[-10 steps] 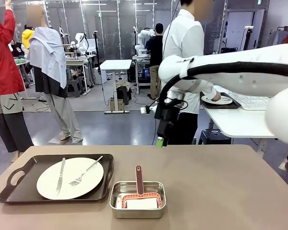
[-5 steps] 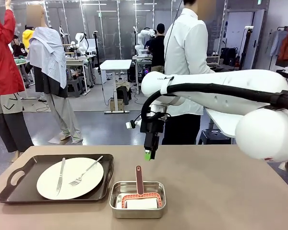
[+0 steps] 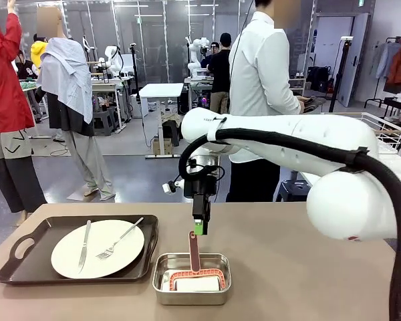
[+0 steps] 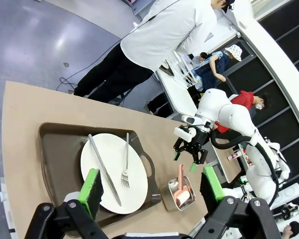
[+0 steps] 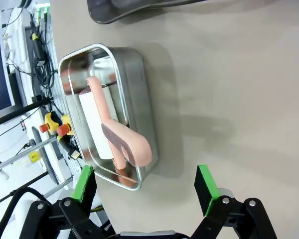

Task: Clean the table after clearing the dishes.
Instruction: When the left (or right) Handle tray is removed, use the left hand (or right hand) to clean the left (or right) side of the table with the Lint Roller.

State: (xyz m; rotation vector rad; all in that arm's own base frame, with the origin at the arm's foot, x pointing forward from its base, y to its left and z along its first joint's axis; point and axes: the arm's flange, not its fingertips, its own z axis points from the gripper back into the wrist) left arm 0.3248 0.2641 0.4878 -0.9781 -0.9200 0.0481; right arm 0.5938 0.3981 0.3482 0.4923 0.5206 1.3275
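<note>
Right arm's moved down and slightly left, so the right gripper [image 3: 199, 226] now hangs just above the red roller handle [image 3: 193, 249] sticking up out of the steel pan [image 3: 162, 267]. Its jaws are spread wide with nothing in them. The left gripper [image 4: 152, 183] is wide open too, empty, up over the table [image 3: 307, 267]. The dark tray [image 3: 27, 244] sits at 9 o'clock from the pan, holding a white plate [image 3: 113, 251] with a knife [image 3: 85, 244] and fork [image 3: 120, 239] lying on it.

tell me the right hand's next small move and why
Probably lower the right hand straight down. It hangs open just above the roller's red handle, which rises from the steel pan and sits between the green pads in the wrist view, not yet gripped.
</note>
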